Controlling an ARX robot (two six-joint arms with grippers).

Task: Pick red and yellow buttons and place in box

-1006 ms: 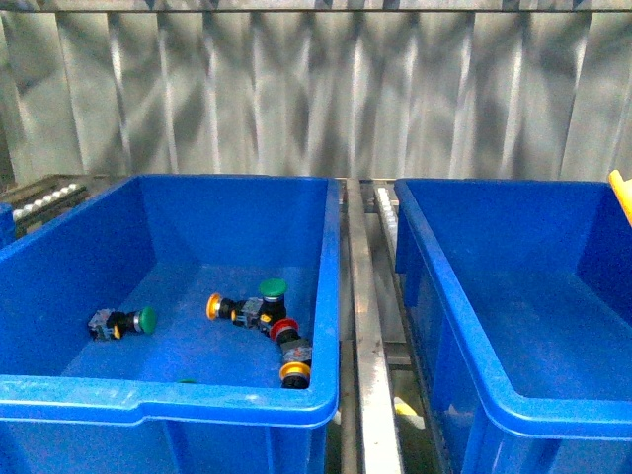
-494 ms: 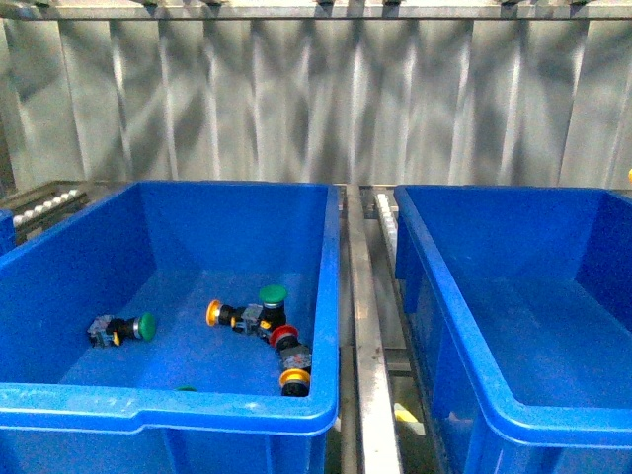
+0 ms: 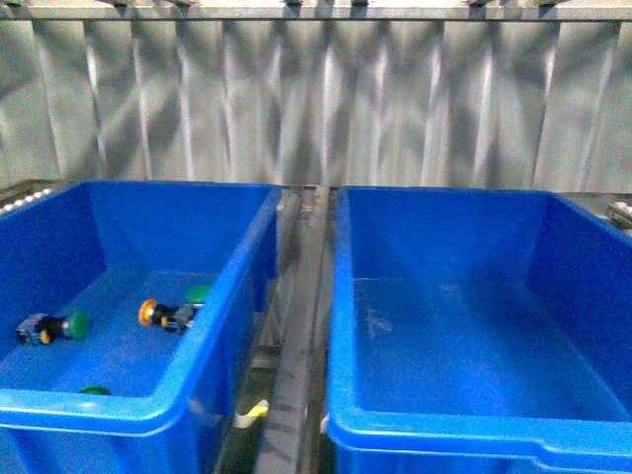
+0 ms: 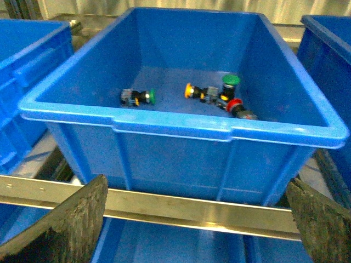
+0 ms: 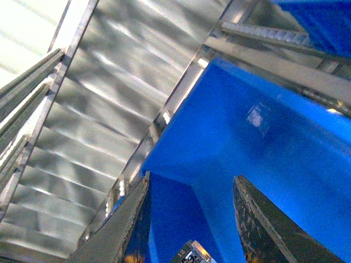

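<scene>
In the left wrist view a red button (image 4: 235, 104) and a yellow button (image 4: 188, 90) lie among green-capped ones on the floor of the left blue bin (image 4: 181, 127). My left gripper (image 4: 196, 184) is open, outside that bin's near wall and above a metal rail. My right gripper (image 5: 192, 176) is shut on another yellow button; only its grey-black body (image 5: 189, 254) shows between the fingers, over the blue box (image 5: 263, 142). In the front view the box (image 3: 444, 434) stands at the right with nothing visible in it. The yellow button (image 3: 148, 312) lies in the left bin, and neither arm shows.
Green-capped buttons (image 3: 76, 324) (image 4: 231, 81) lie in the left bin. A metal rail (image 3: 296, 375) runs between the two bins. A corrugated metal wall (image 3: 316, 99) stands behind them. Another blue bin (image 4: 27, 82) stands beside the left one.
The front view has swung to the right, so both bins now sit further left in the picture. The red button has dropped out of sight behind the left bin's wall.
</scene>
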